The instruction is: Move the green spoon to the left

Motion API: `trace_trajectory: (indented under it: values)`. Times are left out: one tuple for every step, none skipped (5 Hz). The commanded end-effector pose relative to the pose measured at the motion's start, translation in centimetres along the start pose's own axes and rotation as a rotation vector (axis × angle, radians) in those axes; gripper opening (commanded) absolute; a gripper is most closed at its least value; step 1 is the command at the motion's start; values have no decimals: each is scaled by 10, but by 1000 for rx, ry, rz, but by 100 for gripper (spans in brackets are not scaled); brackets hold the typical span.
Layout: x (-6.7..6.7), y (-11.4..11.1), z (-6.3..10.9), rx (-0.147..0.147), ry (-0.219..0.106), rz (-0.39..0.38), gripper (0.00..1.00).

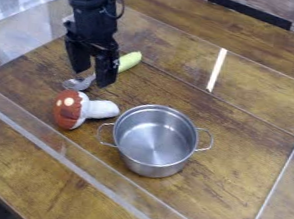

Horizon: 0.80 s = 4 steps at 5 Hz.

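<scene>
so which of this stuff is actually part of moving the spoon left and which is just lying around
Part of the job:
green spoon
gripper, open over the spoon

Just lying about:
toy mushroom
metal pot

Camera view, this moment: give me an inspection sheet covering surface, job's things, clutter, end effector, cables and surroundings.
Surface: dark wooden table, ringed by a low clear plastic wall.
Job's things: green spoon lies on the table under the end effector; handle end shows to the right, metal bowl to the lower left, middle hidden.
Clutter: red-capped toy mushroom lying on its side; empty steel pot upright beside it, to the right.
End effector: end effector pointing down over the spoon, jaws open, holding nothing; contact with the spoon cannot be told.
Cables: dark cabling along the arm, too blurred to detail.
Surroundings: white rack at the upper left; dark object at the top edge.
</scene>
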<state>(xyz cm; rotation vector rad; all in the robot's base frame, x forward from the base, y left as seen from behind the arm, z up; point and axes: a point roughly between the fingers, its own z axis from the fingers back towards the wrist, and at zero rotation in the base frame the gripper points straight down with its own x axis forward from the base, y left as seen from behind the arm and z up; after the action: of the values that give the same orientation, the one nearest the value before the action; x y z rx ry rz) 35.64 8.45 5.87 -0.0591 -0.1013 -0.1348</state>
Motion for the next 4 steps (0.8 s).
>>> trace_trajectory:
  values:
    - [21, -8, 11, 22, -81, -18, 100]
    - [26, -12, 2, 15, -90, -4, 100]
    - [29, 0, 9, 20, -100, 38, 100]
    - [28, 10, 18, 21, -106, 77, 100]
